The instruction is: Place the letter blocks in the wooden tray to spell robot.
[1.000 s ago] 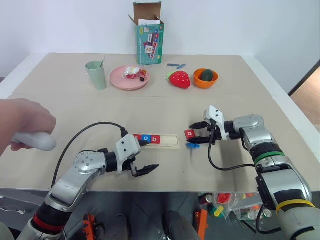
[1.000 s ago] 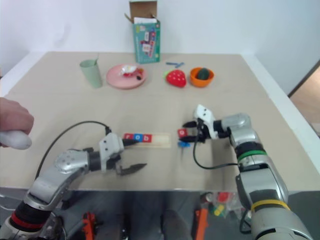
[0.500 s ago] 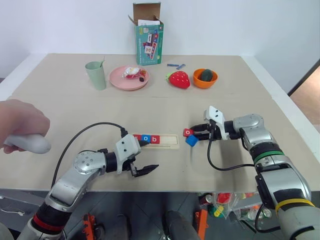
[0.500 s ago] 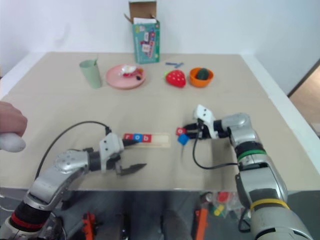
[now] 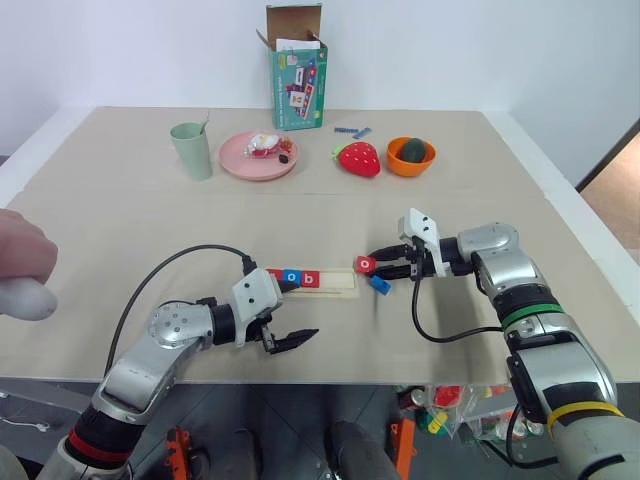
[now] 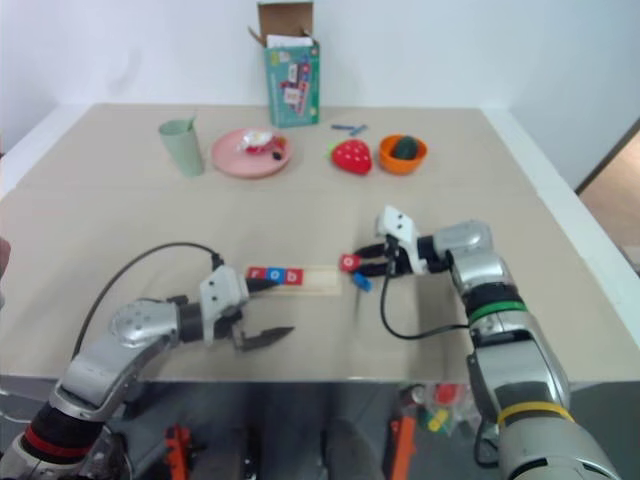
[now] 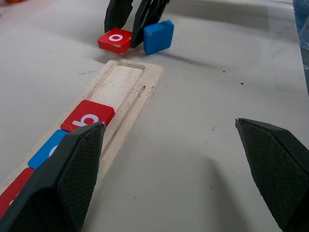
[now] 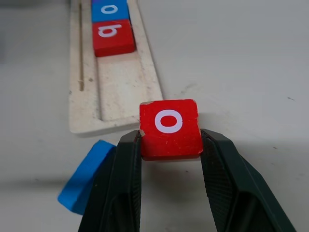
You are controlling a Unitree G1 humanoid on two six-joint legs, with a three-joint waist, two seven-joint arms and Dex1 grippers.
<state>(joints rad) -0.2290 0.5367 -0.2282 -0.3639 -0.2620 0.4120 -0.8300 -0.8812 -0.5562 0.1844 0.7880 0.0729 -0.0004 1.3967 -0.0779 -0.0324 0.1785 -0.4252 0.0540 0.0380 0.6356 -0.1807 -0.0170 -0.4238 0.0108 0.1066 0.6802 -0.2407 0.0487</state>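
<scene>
Right pincer (image 8: 170,159) clamps the red o block (image 8: 170,128) just off the wooden tray (image 8: 126,104) end, empty slots dead ahead along its length; left pincer (image 7: 183,169) gapes empty.

Beige table (image 5: 120,190) w/ white edge, plain white wall (image 5: 450,50) behind.

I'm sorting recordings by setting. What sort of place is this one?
Probably a robot test room, not a home: a plain beige table against bare white walls, set with toy props such as a red plastic strawberry and a pale wooden letter tray, and a person's hand holding a white controller.
</scene>
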